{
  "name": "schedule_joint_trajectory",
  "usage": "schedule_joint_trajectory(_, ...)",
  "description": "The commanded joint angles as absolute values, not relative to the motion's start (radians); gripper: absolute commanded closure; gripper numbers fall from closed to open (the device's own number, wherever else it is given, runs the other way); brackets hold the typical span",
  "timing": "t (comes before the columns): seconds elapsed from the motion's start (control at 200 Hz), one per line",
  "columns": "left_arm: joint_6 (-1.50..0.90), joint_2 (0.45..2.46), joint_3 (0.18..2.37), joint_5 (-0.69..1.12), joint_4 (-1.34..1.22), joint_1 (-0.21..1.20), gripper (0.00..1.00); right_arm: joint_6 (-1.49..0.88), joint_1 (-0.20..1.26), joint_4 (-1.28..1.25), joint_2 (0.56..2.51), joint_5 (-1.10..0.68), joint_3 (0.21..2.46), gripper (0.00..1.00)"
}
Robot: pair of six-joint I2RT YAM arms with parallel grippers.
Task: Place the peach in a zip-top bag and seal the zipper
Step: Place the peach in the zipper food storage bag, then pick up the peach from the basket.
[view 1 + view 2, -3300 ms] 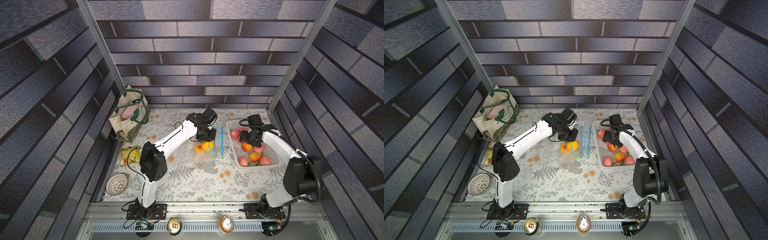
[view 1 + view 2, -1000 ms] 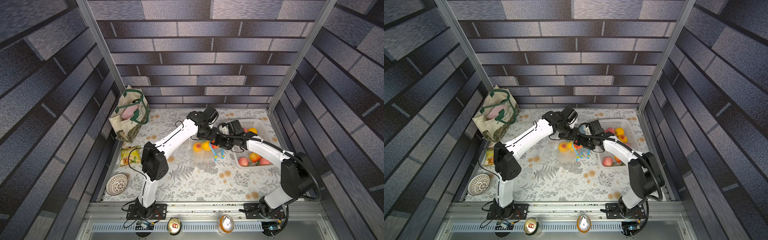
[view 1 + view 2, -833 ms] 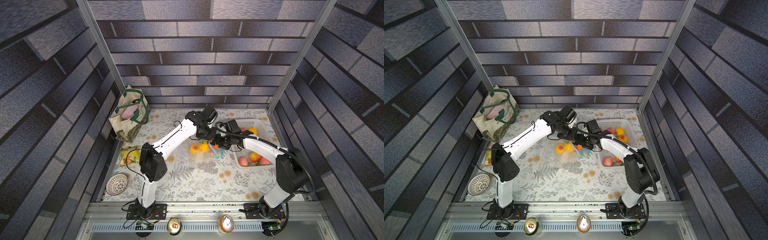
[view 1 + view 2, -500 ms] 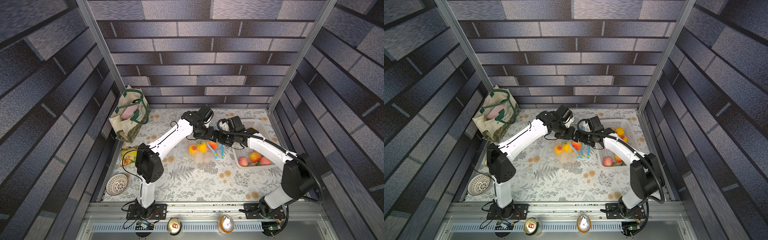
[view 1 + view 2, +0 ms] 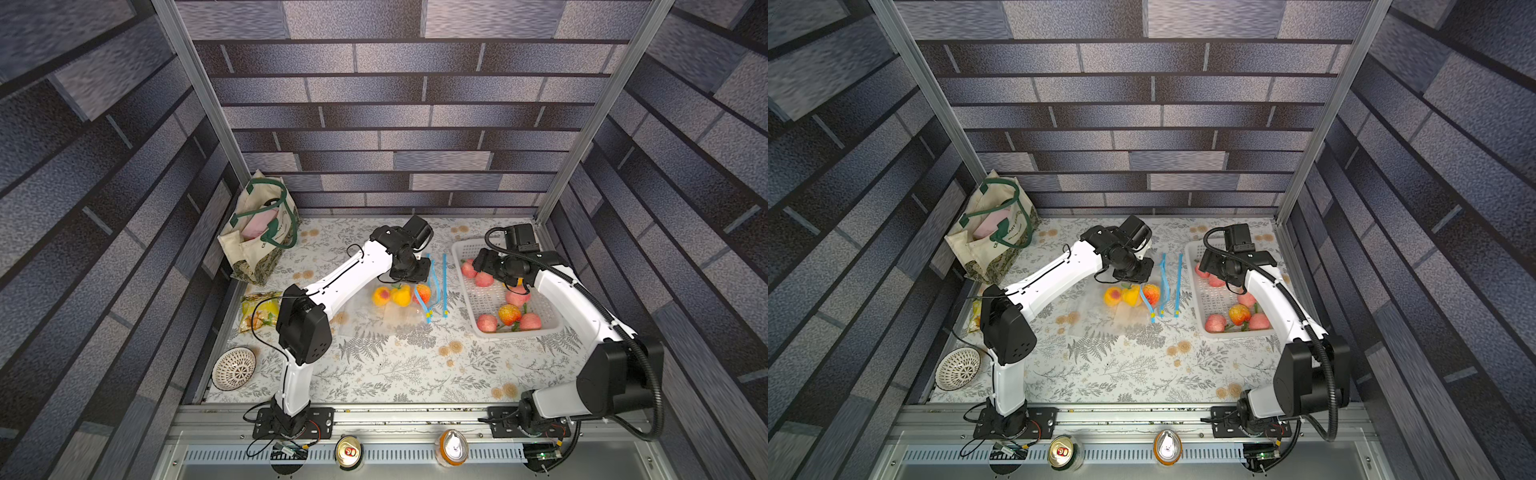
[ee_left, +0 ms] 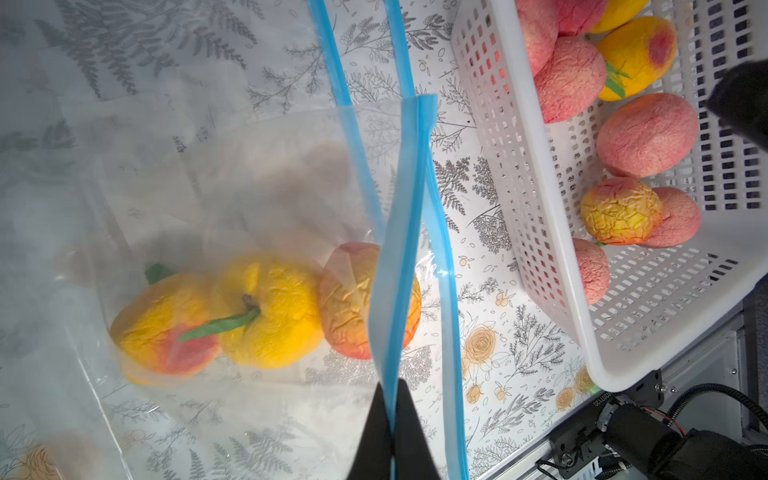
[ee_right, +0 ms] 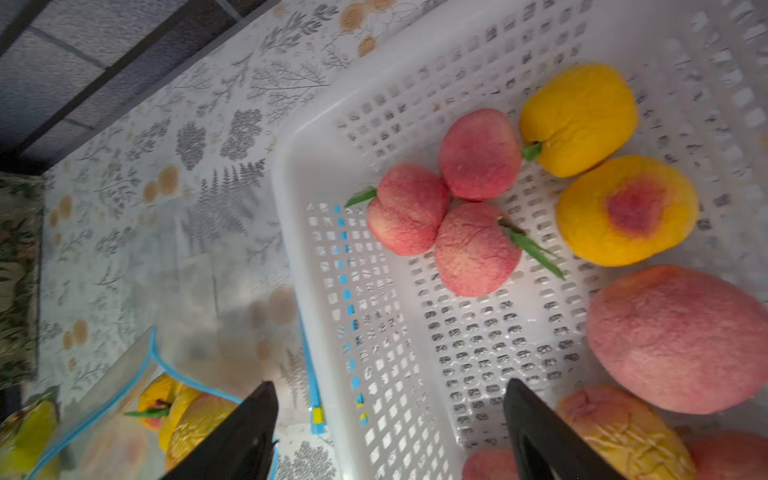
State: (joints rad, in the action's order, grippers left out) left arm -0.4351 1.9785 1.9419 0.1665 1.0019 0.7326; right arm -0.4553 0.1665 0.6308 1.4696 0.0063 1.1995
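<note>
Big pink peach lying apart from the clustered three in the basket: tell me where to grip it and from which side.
Take the pink peach across its middle, coming down from above with the open right gripper. The basket wall blocks a low sideways approach, and a wrinkled orange peach sits close beside it, so the jaws likely fit best on its free flanks.

Dark grey-blue brick-pattern walls [image 5: 415, 108] box the cell in on three sides, and silver metal posts [image 5: 208, 108] climb the two back corners. Down below, a pale tablecloth [image 5: 415, 365] printed with ferns and tan flowers lies flat, with a metal rail [image 5: 415, 415] along its front edge. The light is bright and even.
</note>
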Motion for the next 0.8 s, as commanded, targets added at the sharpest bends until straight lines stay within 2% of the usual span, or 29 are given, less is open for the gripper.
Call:
schedule_joint_trajectory(0.0, -0.418, 1.993, 1.986, 0.148, 1.034, 0.740, 1.00, -0.418, 0.141, 0.658, 1.525, 0.129, 1.178, 0.15)
schedule_joint_trajectory(0.797, -0.429, 1.984, 1.973, 0.131, 1.040, 0.738, 1.00, -0.305, 0.105, 0.534, 1.727, 0.090, 1.176, 0.16)
